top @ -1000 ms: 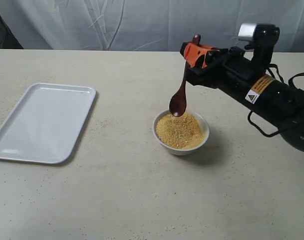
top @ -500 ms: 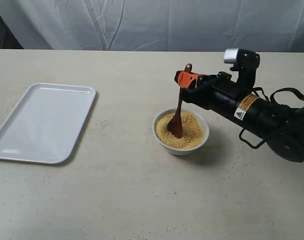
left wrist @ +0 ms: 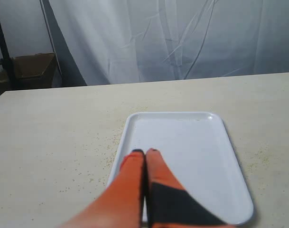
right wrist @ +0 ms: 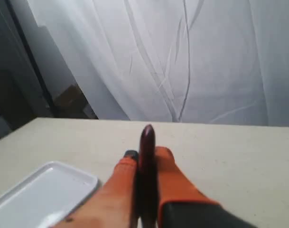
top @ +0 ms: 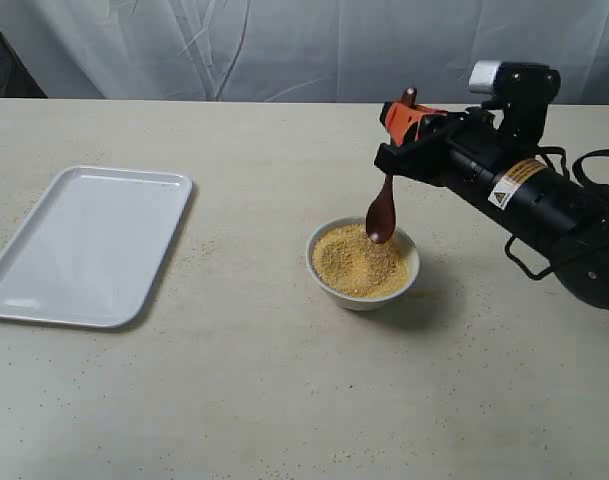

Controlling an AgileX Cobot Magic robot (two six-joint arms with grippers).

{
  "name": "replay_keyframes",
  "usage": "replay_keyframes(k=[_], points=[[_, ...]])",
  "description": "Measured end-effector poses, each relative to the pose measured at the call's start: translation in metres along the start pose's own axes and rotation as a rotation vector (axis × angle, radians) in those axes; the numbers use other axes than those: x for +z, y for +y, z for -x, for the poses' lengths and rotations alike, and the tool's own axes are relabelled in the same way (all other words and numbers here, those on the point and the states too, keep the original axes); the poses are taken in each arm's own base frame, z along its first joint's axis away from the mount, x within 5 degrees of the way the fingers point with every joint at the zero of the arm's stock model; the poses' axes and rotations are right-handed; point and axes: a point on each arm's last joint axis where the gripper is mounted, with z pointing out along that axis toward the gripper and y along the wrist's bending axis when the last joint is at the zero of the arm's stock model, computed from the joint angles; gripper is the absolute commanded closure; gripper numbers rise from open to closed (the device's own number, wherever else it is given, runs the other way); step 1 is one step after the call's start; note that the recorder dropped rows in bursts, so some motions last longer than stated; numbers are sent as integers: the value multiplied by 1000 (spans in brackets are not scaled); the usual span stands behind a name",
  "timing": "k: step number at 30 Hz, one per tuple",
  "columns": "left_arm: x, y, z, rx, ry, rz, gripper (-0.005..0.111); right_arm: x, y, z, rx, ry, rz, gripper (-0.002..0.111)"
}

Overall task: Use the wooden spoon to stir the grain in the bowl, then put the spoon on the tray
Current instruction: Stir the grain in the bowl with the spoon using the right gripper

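The white bowl (top: 363, 283) of yellow grain (top: 356, 263) stands mid-table. My right gripper (top: 409, 118) is shut on the handle of the dark wooden spoon (top: 382, 210), which hangs down with its oval end at the grain's far right edge. In the right wrist view the spoon handle (right wrist: 147, 142) sticks up between the orange fingers (right wrist: 169, 175) of the right gripper (right wrist: 145, 153). The white tray (top: 88, 243) lies flat at the left. In the left wrist view my left gripper (left wrist: 144, 152) is shut and empty, held up short of the tray (left wrist: 182, 142).
Loose grains are scattered on the beige table (top: 284, 400) around the bowl and near the tray's right side. White curtains (top: 284, 45) hang behind the table's far edge. A cardboard box (left wrist: 32, 66) stands beyond the table in the left wrist view.
The right gripper dipped the spoon into the grain half a second ago, then rose and shifted right; the spoon's end now sits at the grain's far right edge.
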Motion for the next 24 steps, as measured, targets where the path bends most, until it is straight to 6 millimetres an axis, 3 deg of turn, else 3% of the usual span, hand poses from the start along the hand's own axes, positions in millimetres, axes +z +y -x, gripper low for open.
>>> replay_keyframes(k=[9, 12, 19, 24], points=[[0, 0, 0, 0, 0, 0, 107, 4, -3, -22, 36, 84, 23, 108], [0, 0, 0, 0, 0, 0, 107, 4, 0, -19, 45, 54, 53, 108], [0, 0, 0, 0, 0, 0, 107, -3, 10, 12, -32, -49, 83, 108], [0, 0, 0, 0, 0, 0, 107, -4, 8, 6, -126, 37, 47, 108]])
